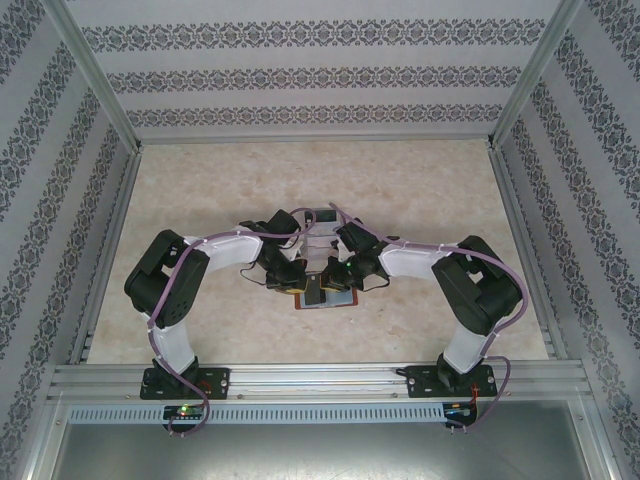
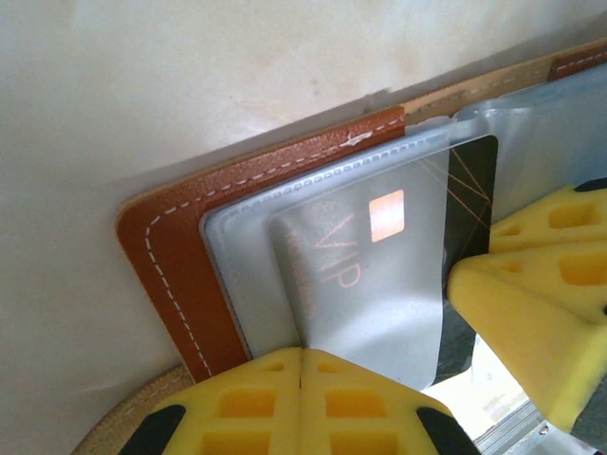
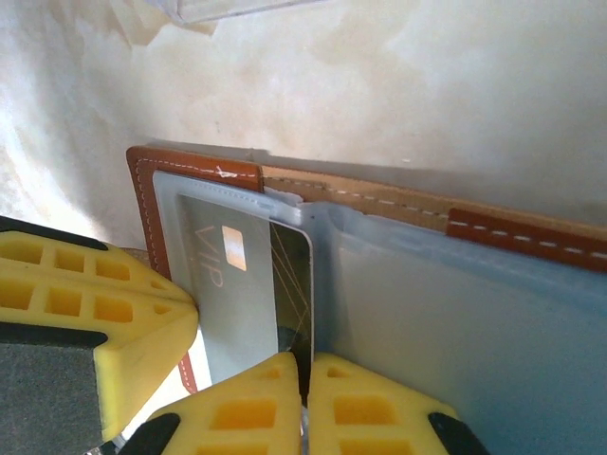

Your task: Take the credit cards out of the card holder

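Left gripper (image 2: 301,355) clamps the reddish-brown leather card holder (image 2: 175,256), centre table (image 1: 200,200). Right gripper (image 3: 305,365) clamps its dark plastic credit card (image 3: 289,284).

The card holder (image 3: 199,169) lies open across the frame, brown stitched edge uppermost; a dark card (image 3: 289,284) marked VIP sits behind its frosted left sleeve. At bottom centre the right gripper (image 3: 305,398) pinches that card's lower edge; the left gripper (image 3: 142,318) sits at lower left.

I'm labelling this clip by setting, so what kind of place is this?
Probably a staged robot test booth: aluminium frame posts hold wallpapered panels around a marble-look tabletop, with the left arm and right arm bolted to a rail.
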